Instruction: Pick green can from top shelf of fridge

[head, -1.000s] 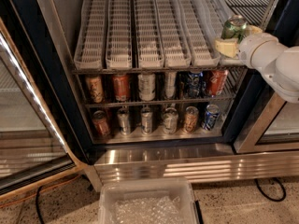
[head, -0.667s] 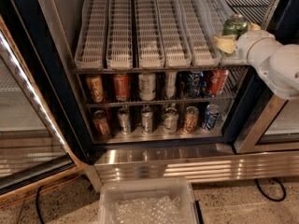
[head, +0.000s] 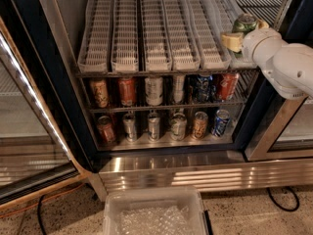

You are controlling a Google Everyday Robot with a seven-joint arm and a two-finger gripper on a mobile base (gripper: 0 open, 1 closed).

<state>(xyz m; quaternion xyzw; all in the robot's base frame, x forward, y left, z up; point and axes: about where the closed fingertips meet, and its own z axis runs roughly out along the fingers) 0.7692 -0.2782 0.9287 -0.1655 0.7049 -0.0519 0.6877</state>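
1. At the right end of the top shelf point(head: 156, 43) of the fridge point(head: 186, 173), the green can point(head: 244, 21) is seen at the front of the last white lane tray, with its silver top showing.
2. The claw point(head: 247, 32) is at this same place, and it is closing around the green can: one pale yellow pad point(head: 231, 40) lies against the lower left side of the can, and another yellow piece shows at its right side.
3. Whether the can rests on the shelf or is lifted a little from it, one cannot tell.
4. The white arm point(head: 286, 65) comes in from the right edge and crosses in front of the dark door frame.
5. The ribbed lane trays of the top shelf run side by side from the front to the back.
6. Below it, two narrower wire racks carry rows of cans, among them an orange can point(head: 127, 91), a silver can point(head: 153, 89) and a blue can point(head: 221, 122).
7. On the floor before the steel base stands a clear plastic bin point(head: 154, 214), and a dark cable point(head: 283, 200) lies at the right.
8. An open glass door point(head: 29, 131) stands at the left.
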